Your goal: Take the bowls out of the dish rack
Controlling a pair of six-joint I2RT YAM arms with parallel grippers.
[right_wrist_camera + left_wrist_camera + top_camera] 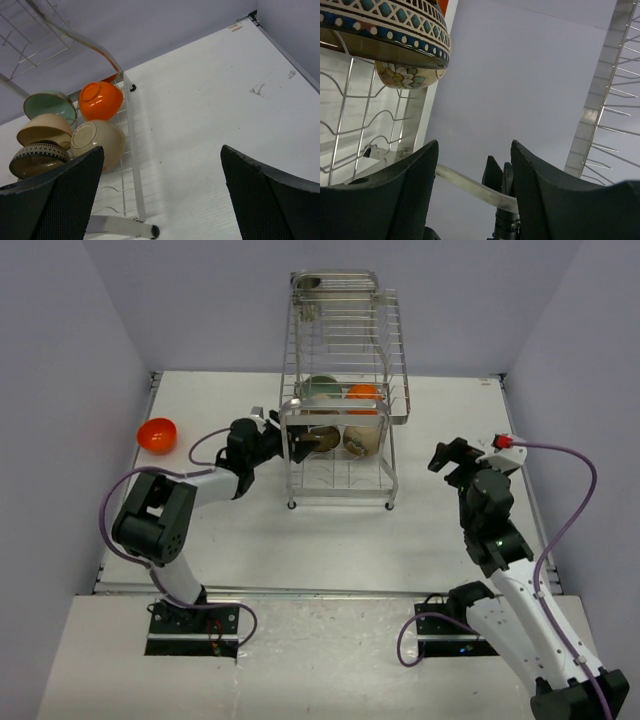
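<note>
Bowl (385, 30) | ahead of left end effector (473, 148) (jaws spread) | apparently not touching

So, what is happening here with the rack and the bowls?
Two robot arms are unloading bowls from a wire dish rack. One orange bowl already lies on the table, left of it. The left gripper is open at the lower tier, near a patterned bowl, holding nothing. The right gripper is open too, apart from the rack. A green bowl and others sit inside.
</note>
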